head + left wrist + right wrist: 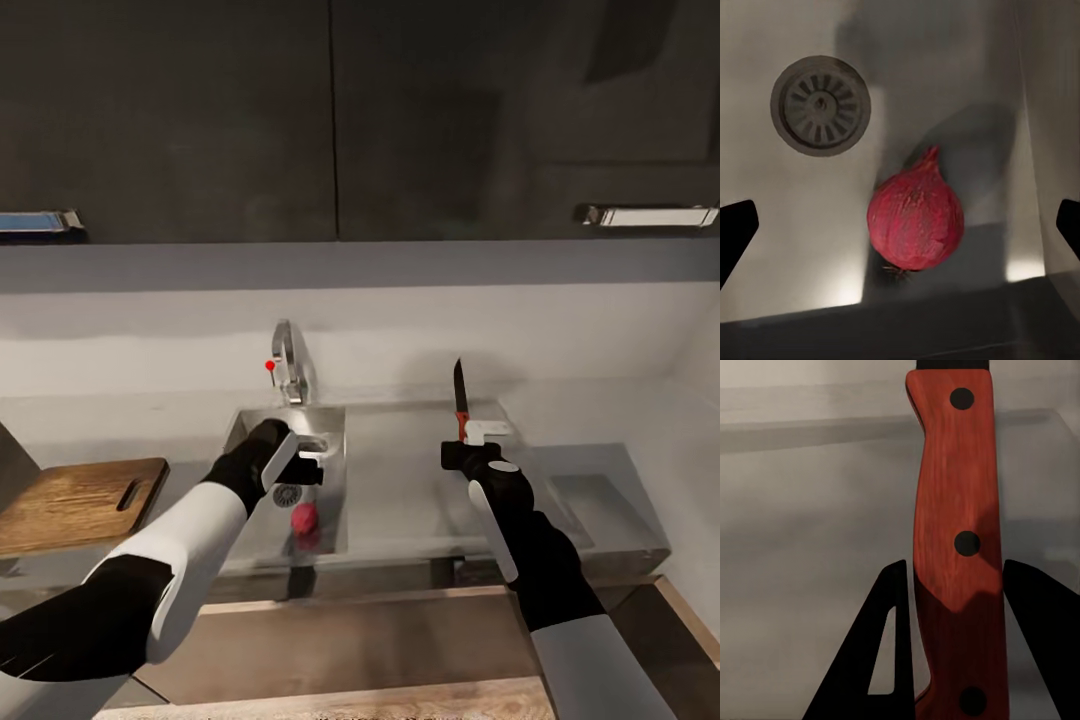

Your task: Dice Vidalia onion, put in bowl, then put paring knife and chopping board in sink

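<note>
dark wall cabinets [330,120] are hanging above a pale backsplash, with the grey countertop [600,490] running below them. the stainless sink [335,425] is sitting in the middle of that worktop, its bent chrome tap [288,362] with a red knob standing at the back rim. the chopping board [75,500] is lying on the counter well to the left of the basin, slot handle pointing toward the sink.

the left gripper [300,462] is hovering over the basin, jaws spread wide and gripping nothing; in the left wrist view its two dark fingertips [736,232] are sitting at opposite edges with the vidalia onion [916,217] between them, apart from both. the onion is resting on the basin floor near the front wall, beside the round drain [820,106].

the right gripper [478,440] is over the flat drainer, clamping the red-orange handle of the paring knife [461,398], dark blade pointing up and away.
</note>
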### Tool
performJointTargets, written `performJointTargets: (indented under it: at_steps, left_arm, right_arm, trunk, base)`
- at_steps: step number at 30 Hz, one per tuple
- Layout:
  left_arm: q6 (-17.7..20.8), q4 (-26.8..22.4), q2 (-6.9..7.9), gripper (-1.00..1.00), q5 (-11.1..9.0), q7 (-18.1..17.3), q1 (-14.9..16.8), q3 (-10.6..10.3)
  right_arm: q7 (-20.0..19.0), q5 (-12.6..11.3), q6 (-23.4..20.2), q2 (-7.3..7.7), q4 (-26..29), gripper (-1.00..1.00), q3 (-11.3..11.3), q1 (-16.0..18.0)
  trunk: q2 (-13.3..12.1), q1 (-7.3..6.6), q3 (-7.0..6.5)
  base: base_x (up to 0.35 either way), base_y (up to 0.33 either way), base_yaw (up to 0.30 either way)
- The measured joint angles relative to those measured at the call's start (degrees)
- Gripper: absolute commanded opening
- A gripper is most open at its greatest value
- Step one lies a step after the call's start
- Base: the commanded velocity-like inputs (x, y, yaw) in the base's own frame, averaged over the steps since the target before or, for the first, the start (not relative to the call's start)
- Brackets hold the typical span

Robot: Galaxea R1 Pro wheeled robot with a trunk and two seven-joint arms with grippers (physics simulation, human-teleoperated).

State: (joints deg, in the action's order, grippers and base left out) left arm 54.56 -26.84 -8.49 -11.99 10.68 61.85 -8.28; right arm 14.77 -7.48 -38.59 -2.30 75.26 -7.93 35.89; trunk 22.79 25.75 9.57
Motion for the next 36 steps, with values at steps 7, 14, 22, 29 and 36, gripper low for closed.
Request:
performJointTargets:
  at_steps: [7, 14, 22, 29, 36]
  left_arm:
    - [-2.66, 1.79, 0.03, 1.00, 0.01, 0.01, -0.26, 0.04]
    - [-2.89, 2.64, 0.05, 1.00, -0.03, 0.02, -0.28, 0.05]
    - [-2.99, 4.49, -0.02, 1.00, -0.03, 0.04, -0.29, 0.08]
    - [-2.97, 4.57, -0.16, 1.00, 0.01, -0.06, -0.29, 0.07]
    - [-2.91, 4.58, -0.22, 1.00, -0.01, -0.05, -0.29, 0.08]
  right_arm:
    - [0.00, 0.00, 0.00, 0.00, 0.00, -1.00, -0.02, 0.00]
    - [0.00, 0.00, 0.00, 0.00, 0.00, -1.00, 0.00, 0.00]
    - [0.00, 0.00, 0.00, 0.00, 0.00, -1.00, 0.00, 0.00]
    - [0.00, 0.00, -0.01, 0.00, 0.00, -1.00, 0.00, 0.00]
    - [0.00, 0.00, 0.00, 0.00, 0.00, -1.00, -0.07, 0.00]
  trunk:
    - [0.00, 0.00, 0.64]
    - [0.00, 0.00, 1.28]
    - [0.01, 0.00, 2.01]
    - [0.01, -0.01, 2.66]
    - [0.01, 0.00, 3.29]
  base:
    - [0.000, 0.000, 0.000]
    - [0.000, 0.000, 0.000]
    - [0.000, 0.000, 0.000]
    - [0.064, -0.083, 0.000]
    - [0.025, -0.028, 0.000]
